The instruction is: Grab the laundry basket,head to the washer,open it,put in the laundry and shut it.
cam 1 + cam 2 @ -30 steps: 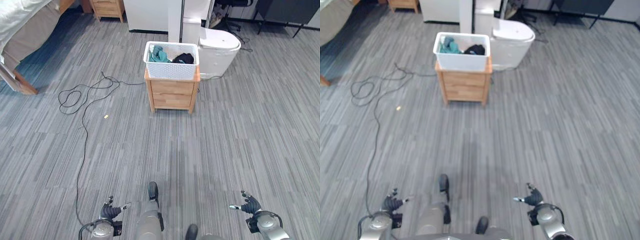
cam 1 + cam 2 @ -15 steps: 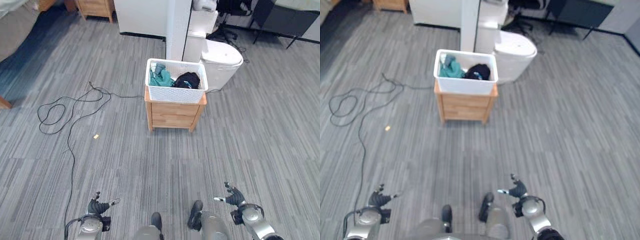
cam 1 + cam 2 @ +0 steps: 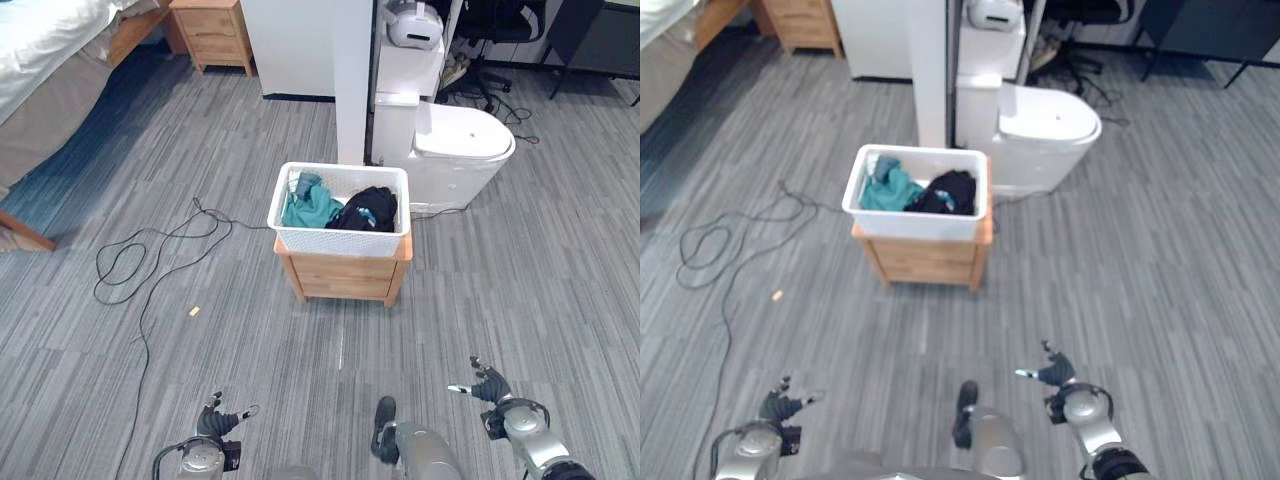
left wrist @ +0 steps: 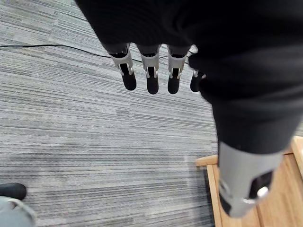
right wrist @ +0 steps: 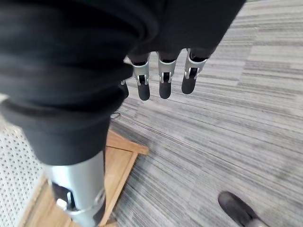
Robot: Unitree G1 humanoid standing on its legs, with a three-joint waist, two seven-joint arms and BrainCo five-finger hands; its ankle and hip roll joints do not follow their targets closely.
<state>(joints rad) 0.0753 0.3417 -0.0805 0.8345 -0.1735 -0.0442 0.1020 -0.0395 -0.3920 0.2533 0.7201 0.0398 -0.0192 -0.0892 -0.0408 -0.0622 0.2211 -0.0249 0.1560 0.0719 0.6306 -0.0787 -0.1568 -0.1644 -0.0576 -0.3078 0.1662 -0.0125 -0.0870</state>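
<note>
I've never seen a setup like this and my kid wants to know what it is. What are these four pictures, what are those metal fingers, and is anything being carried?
This is a walking, human-shaped robot seen through its own cameras. The two wide pictures come from a pair of cameras on its head, looking down at the floor ahead. The two close pictures come from cameras on its wrists, looking along each robot hand.

The left robot hand and right robot hand are held well above the floor, with fingers relaxed. Neither holds anything.

Ahead stands a small wooden cabinet. On top of it sits a white laundry basket holding a teal garment and a black garment. Behind it is a white rounded appliance, probably the washer. A bed shows at the far left, and a black cable lies on the grey floor.
</note>
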